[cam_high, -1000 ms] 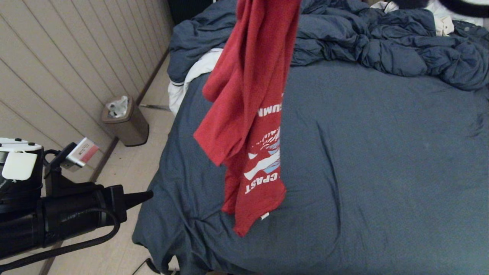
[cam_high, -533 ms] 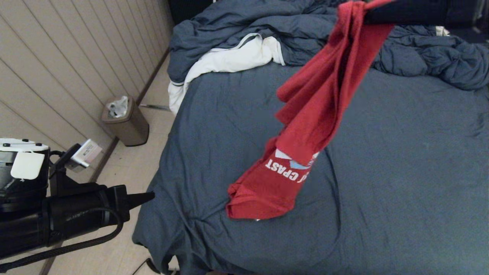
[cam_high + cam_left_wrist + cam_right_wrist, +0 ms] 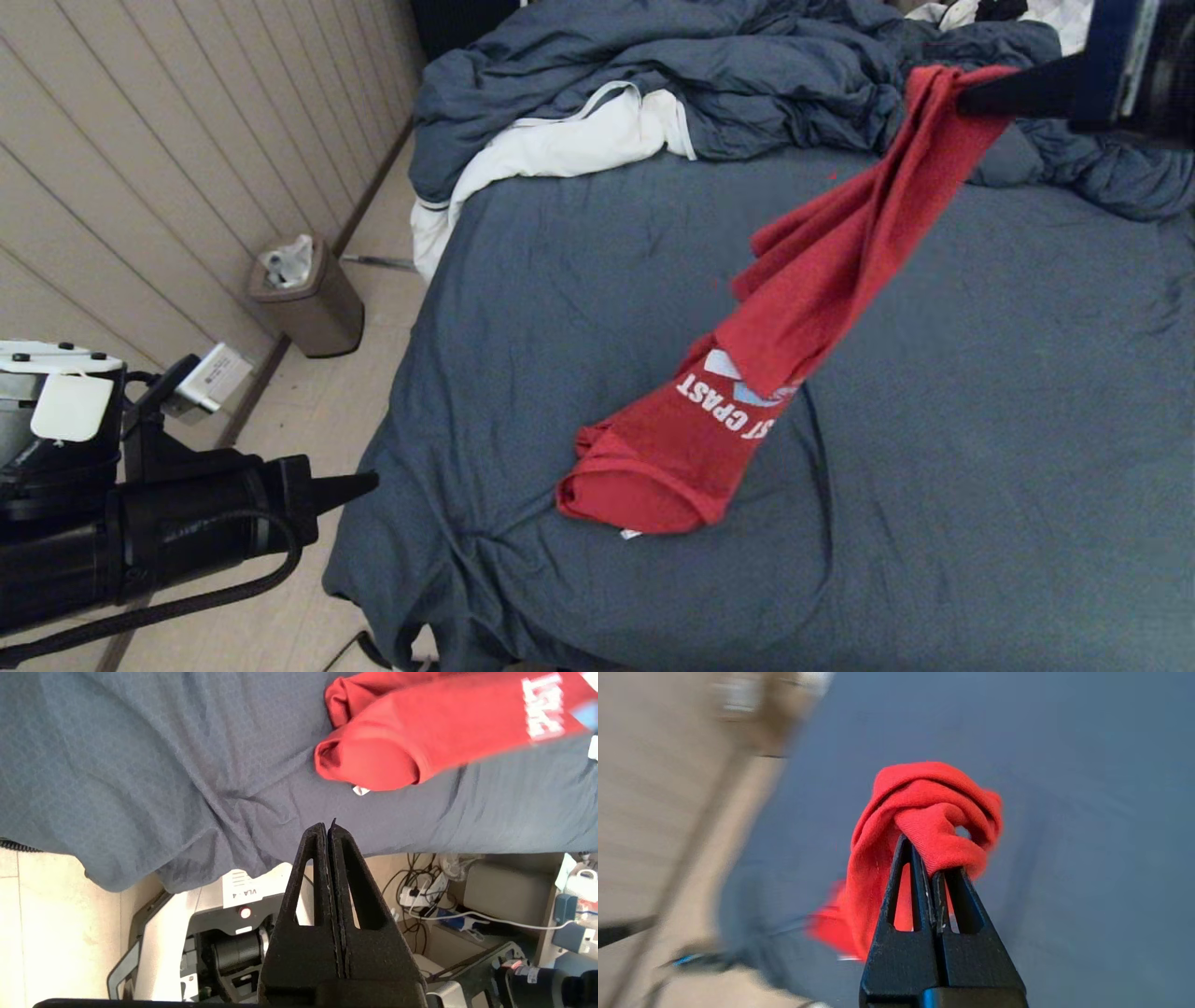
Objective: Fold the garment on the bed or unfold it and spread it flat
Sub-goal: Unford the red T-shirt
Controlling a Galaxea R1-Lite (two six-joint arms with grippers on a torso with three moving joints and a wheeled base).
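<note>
Where the slate-blue bed fills most of the head view, a red garment strung out in a long diagonal band — upper end lifted in the air at the far right, lower end bunched on the sheet near the front middle of the mattress. Pinched at that upper end by the right gripper, black fingers closed tight on a wad of red cloth, seen close up from the right wrist as fabric bulging over and around the fingertips. White lettering reading "CPAST" on the lower part of the shirt, facing up, with a patch of white and light-blue print just above it. Small white neck tag poking out from under the bunched lower edge, touching the sheet. Left gripper held low at the left, off the near-left corner of the bed and apart from the shirt, fingers pressed together and holding nothing — confirmed from the left wrist, fingertips touching along their full length. Rumpled blue duvet heaped across the far end of the bed, a white cloth with a dark stripe spilling out from under it over the far-left edge. Small open-topped bin on the floor against the panelled wall.
</note>
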